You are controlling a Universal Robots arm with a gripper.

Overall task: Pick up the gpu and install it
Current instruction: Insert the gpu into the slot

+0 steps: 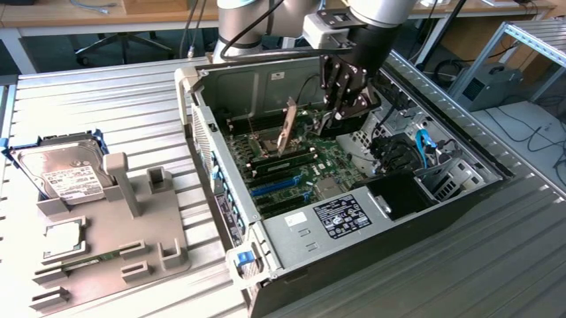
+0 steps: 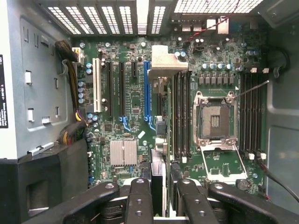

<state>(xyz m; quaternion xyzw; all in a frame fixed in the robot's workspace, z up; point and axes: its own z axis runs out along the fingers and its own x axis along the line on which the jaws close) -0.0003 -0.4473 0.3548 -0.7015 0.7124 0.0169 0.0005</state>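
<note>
The gpu (image 1: 287,130) stands upright on edge inside the open computer case (image 1: 205,142), over the green motherboard (image 1: 332,159). My gripper (image 1: 341,118) reaches down into the case and is shut on the card's end. In the wrist view the gpu (image 2: 159,144) appears edge-on between my black fingers (image 2: 139,200), with its pale metal bracket (image 2: 164,63) at the far end. It appears there to the right of the long blue slot (image 2: 146,88). Whether its lower edge sits in a slot I cannot tell.
A silver hard drive (image 1: 66,173) and a narrow memory stick (image 1: 89,260) rest on a grey fixture (image 1: 132,225) at the exterior view's left. Inside the case are the power supply (image 1: 340,215), blue cables (image 1: 423,146), the CPU socket (image 2: 215,122) and black memory slots (image 2: 182,112).
</note>
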